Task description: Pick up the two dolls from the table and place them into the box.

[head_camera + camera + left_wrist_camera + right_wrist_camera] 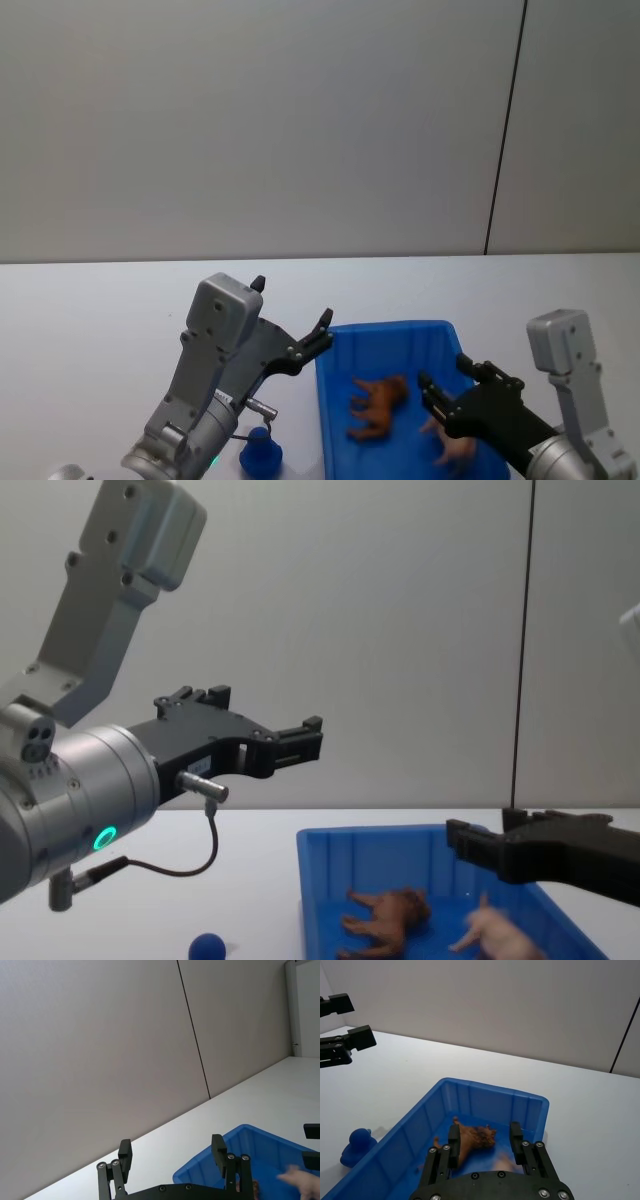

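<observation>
On the white table (100, 320), a small dark-blue toy (260, 452) sits just left of the box (385, 328). The left gripper (292, 305) hangs above it, fingers spread and empty. Nothing covers the brown doll (380, 405), which lies in the box's middle, long axis running near-left to far-right, shaggy end toward the far wall. Just to its right lies the pink doll (455, 450), too blurred to tell its heading. The right gripper (445, 375), spread and empty, partly overhangs the pink doll.
</observation>
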